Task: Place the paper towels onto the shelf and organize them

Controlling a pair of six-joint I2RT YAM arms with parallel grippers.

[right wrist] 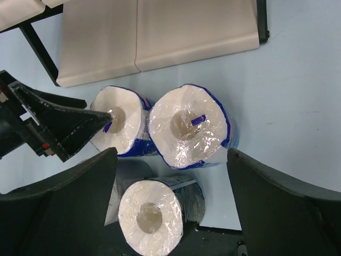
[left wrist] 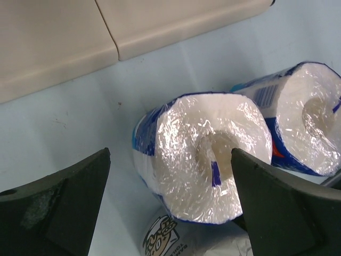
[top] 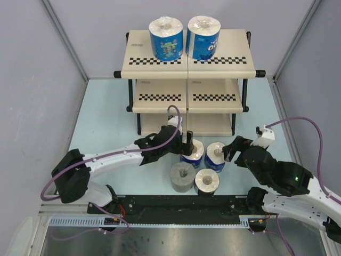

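Note:
Two blue-wrapped paper towels [top: 165,38] [top: 203,37] stand on the top board of the shelf [top: 224,60]. On the table in front of it stand two more blue-wrapped rolls [top: 192,153] [top: 216,156], a grey roll [top: 182,176] and a dark-wrapped roll [top: 206,182]. My left gripper [top: 186,140] is open just above the left blue roll [left wrist: 208,154], one fingertip [left wrist: 250,181] over its core. My right gripper [top: 230,151] hangs open just to the right of the right blue roll [right wrist: 186,125], holding nothing.
The shelf's middle board [top: 160,101] and lowest board [right wrist: 160,32] carry nothing. Its black frame legs [top: 138,125] stand close behind the rolls. The left arm's finger [right wrist: 64,125] reaches in beside the right gripper. Grey walls enclose the table on three sides.

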